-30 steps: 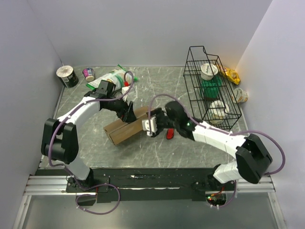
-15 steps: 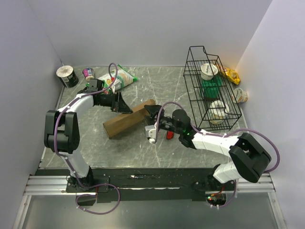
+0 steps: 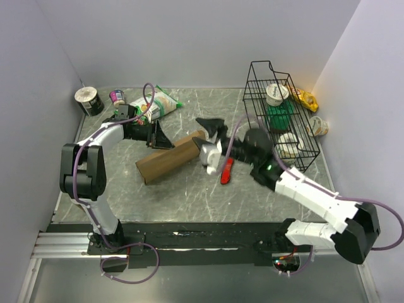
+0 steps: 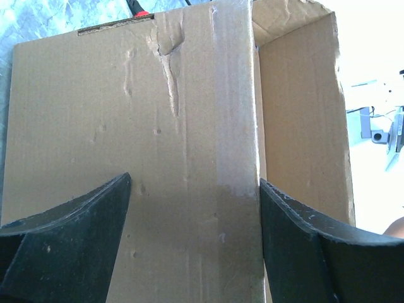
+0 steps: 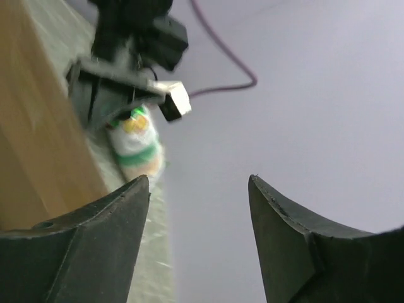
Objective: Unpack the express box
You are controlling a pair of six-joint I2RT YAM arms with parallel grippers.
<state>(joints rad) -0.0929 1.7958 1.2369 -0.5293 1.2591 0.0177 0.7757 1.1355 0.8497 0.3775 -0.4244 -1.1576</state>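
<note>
The express box point(image 3: 167, 163) is a flat brown cardboard mailer lying slantwise mid-table. In the left wrist view it point(image 4: 126, 126) fills the frame, and a side flap point(image 4: 303, 113) stands open on the right. My left gripper point(image 3: 161, 137) is at the box's far edge, its fingers point(image 4: 76, 221) wide apart and gripping the box. My right gripper point(image 3: 207, 134) is open and empty, raised above the box's right end. In its own view it point(image 5: 199, 180) points at the back wall, with the box point(image 5: 31, 126) at the left.
A red object point(image 3: 226, 172) lies on the table right of the box. A green-and-white snack bag point(image 3: 158, 104) and two cups point(image 3: 89, 100) sit at the back left. A black wire basket point(image 3: 278, 113) with cups stands at the right, a yellow bag point(image 3: 307, 98) behind it.
My right gripper has left the box's near right end and risen up above it. My left gripper drew back from the box top to its far edge. The box shifted slightly.
</note>
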